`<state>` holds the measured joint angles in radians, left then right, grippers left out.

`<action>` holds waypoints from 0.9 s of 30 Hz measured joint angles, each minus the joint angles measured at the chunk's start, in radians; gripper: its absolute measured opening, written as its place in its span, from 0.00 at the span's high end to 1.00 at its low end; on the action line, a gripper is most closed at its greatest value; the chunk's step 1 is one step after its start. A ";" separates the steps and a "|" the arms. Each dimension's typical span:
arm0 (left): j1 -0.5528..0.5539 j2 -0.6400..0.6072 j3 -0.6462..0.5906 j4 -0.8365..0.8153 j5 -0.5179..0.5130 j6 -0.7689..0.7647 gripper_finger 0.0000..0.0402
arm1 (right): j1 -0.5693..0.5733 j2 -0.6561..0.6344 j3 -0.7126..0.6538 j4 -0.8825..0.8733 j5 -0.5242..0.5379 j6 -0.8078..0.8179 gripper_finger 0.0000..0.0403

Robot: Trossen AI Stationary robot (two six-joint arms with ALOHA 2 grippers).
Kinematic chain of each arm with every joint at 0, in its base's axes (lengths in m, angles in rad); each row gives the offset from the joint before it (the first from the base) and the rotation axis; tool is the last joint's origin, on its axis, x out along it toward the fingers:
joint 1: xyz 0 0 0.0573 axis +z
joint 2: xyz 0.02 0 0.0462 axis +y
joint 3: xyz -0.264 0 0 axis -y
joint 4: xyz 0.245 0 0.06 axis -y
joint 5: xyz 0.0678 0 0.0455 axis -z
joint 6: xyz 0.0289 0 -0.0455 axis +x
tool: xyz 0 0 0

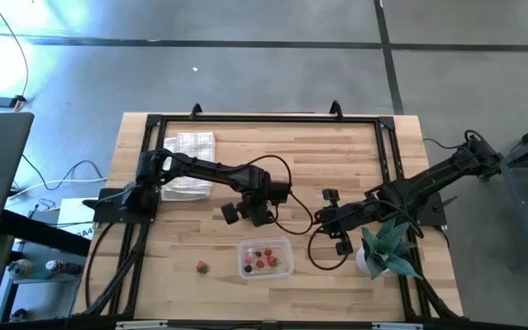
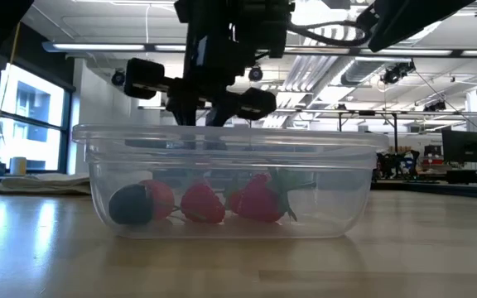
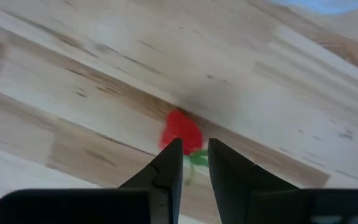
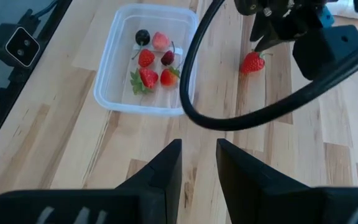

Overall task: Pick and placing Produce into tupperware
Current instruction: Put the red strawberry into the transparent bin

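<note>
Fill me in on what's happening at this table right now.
The robot is sorting small produce into a clear tupperware on the wooden table. The left gripper is empty, raised above the table near the container. Several red pieces and a dark one already lie in the container, and one berry is on the table beside it. The right gripper waits nearby, holding nothing.
</note>
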<state>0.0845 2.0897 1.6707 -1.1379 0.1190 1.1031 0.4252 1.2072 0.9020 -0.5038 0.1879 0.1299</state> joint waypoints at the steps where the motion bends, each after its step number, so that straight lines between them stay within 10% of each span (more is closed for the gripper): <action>1: 0.000 0.000 0.000 -0.001 0.004 -0.008 0.83 | 0.000 0.000 0.000 0.000 0.000 0.000 0.78; 17: 0.000 0.009 0.002 0.022 -0.018 -0.087 0.57 | 0.000 0.000 0.000 0.000 0.000 0.000 0.78; 27: 0.000 0.023 0.003 0.039 -0.022 -0.087 0.58 | 0.000 0.000 0.000 -0.001 0.000 0.000 0.78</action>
<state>0.0845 2.1130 1.6739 -1.0987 0.0966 1.0161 0.4252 1.2072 0.9020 -0.5045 0.1875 0.1303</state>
